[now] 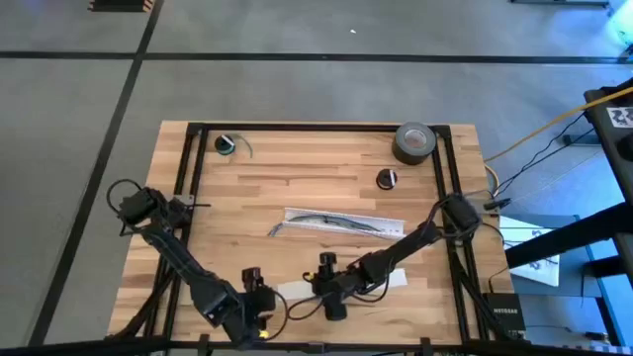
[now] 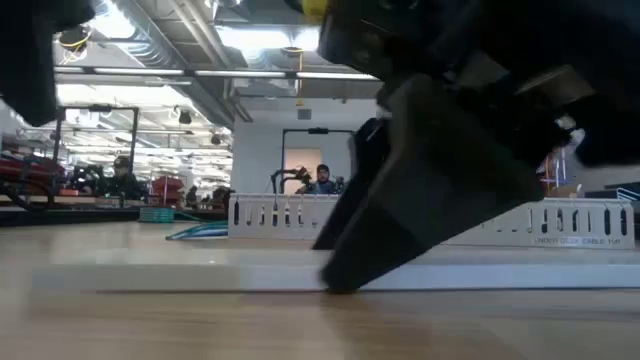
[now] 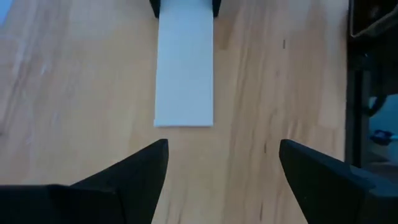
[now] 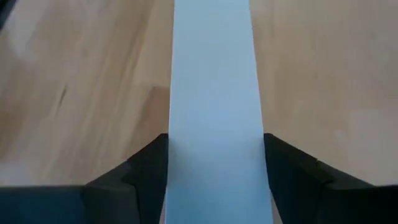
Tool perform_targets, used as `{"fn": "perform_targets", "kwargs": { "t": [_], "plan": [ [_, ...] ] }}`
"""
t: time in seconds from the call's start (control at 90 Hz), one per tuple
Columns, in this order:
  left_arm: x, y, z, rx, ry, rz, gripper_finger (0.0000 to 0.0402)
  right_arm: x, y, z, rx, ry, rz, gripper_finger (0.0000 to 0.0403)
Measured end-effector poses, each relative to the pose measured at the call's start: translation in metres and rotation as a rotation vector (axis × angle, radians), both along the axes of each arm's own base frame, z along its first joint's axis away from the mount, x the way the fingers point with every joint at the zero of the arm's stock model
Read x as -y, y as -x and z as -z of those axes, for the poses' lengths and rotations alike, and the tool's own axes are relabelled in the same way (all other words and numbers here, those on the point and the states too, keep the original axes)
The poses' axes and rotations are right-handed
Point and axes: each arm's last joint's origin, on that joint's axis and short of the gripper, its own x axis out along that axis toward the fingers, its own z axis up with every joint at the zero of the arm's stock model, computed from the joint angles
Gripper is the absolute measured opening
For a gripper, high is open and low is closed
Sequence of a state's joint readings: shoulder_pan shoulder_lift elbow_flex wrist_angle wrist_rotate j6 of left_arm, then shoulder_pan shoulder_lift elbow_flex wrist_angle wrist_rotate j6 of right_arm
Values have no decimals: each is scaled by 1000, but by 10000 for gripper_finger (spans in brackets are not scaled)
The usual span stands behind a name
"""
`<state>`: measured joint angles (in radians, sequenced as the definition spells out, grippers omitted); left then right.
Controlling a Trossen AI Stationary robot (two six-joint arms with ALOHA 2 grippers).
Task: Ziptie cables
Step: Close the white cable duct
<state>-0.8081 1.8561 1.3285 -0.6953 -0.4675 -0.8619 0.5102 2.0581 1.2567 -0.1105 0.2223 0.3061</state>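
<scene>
Surface: wooden top [image 1: 297, 168] with a dark frame around it, seen whole from my high view.
Left gripper [image 1: 259, 294]: low at the near edge of the surface, left of centre; in my left wrist view its fingers [image 3: 134, 177] are spread wide with bare wood between them, holding nothing.
Right gripper [image 1: 327, 287]: near the front edge, just right of the left gripper; my right wrist view shows its fingers [image 4: 146, 174] spread, one on each long side of the flat white strip [image 4: 214, 106], close to its edges; I cannot tell whether they touch it.
Flat white strip: lies flat on the wood between the two grippers; one short end faces the left gripper, apart from its fingers.
Cables [image 1: 321, 222]: thin grey-green bundle lying along the long white slotted strip [image 1: 341, 222] at mid-surface, well apart from both grippers.
Ziptie: I cannot make it out in any view.
Tape roll [image 1: 415, 141]: grey, at the far right corner of the surface.
Small round black item [image 1: 387, 178]: just nearer than the tape roll.
Far left corner: another small round dark item [image 1: 227, 144] with a green wire.
Background: people [image 2: 322, 180] in the room beyond, seen in my low view.
</scene>
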Motion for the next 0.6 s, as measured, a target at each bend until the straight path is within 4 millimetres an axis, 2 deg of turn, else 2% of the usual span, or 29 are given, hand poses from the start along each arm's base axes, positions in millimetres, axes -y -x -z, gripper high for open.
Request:
{"fn": "perform_targets", "kwargs": {
  "t": [0.111,0.2,0.378,0.467,0.6],
  "plan": [
    [-9,-7,-3,-5,-29,20,292,5,8,-28,1,15,11,206],
    [-24,-12,-14,1,-63,32,292,10,17,-45,-21,33,15,205],
    [-71,-18,-49,17,-178,7,292,26,40,-92,-12,105,61,191],
    [-96,-21,-69,43,-205,2,292,34,51,-108,2,175,91,177],
    [-134,-29,-82,35,-251,-28,292,48,62,-136,73,228,133,142]
  ]
}}
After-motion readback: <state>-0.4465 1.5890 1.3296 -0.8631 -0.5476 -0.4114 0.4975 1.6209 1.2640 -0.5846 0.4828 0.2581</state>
